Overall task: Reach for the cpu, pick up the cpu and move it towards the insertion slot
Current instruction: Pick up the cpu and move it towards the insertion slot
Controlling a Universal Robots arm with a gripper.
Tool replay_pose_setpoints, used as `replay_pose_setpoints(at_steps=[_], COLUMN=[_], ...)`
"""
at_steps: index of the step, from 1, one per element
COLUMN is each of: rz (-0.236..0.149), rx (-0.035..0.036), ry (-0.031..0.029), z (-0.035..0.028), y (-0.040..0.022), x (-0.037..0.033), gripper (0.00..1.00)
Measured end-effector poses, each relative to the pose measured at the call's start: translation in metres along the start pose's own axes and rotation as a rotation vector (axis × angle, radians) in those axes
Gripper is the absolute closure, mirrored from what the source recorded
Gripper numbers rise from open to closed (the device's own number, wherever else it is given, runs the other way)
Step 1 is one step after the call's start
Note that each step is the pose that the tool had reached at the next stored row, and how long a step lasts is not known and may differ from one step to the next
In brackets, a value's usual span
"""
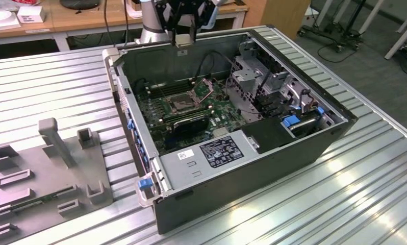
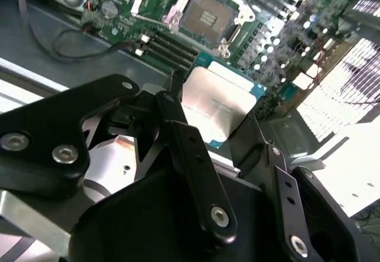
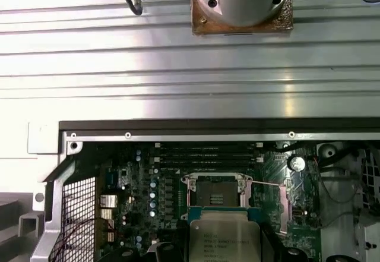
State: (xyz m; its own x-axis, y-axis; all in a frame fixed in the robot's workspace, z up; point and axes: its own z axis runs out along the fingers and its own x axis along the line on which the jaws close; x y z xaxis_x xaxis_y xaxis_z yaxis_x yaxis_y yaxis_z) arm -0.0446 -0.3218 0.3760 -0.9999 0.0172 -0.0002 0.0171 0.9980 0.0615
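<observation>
Ribbed metal slats make up the table (image 1: 47, 87) that carries an opened computer case (image 1: 272, 153), with a grey fixture plate (image 1: 40, 178) lying beside the case toward the exterior view's left. Above the case's far wall hangs the hand (image 1: 183, 30), its 2 black fingers (image 2: 190, 155) clamped on the cpu (image 2: 217, 104), which sits between them with its pale metal face showing in both wrist views (image 3: 224, 238). The chip is therefore off the fixture plate and in the air, over the green circuit board (image 1: 210, 109) inside the case. The insertion slot (image 1: 181, 103), a shiny-framed square socket with a dark centre, lies ahead of the held cpu and below it; in the first wrist view the socket (image 3: 217, 192) appears just beyond the chip's leading edge. The cpu looks close to square-on with the socket frame, though not yet over it.
</observation>
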Motion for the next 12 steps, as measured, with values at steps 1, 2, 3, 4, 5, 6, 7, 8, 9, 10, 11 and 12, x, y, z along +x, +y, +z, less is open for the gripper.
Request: replay_pose_setpoints(at_steps=[1,2,3,4,5,6,7,8,9,10,11,12], rz=[-0.001,-0.005,-0.010,-0.021,-0.035,-0.043,-0.044,-0.044,-0.044,-0.044,-0.044,-0.044], rx=[-0.0003,-0.0003,-0.0004,-0.0004,-0.0004,-0.0004,-0.0004,-0.0003,-0.0003,-0.0003,-0.0003,-0.0003], ry=[0.0000,0.0003,0.0006,0.0013,0.0020,0.0025,0.0026,0.0027,0.0027,0.0027,0.0027,0.0027], z=[0.0008,0.0016,0.0023,0.0028,0.0032,0.0034,0.0034,0.0034,0.0034,0.0035,0.0035,0.0035], y=[0.0018,0.0032,0.0040,0.0042,0.0043,0.0044,0.0044,0.0044,0.0044,0.0044,0.0044,0.0044], x=[0.0000,0.0001,0.0001,0.0001,0.0001,0.0001,0.0001,0.0001,0.0001,0.0001,0.0001,0.0001], gripper=[0.45,0.45,0.45,0.45,0.45,0.45,0.45,0.45,0.45,0.45,0.45,0.45])
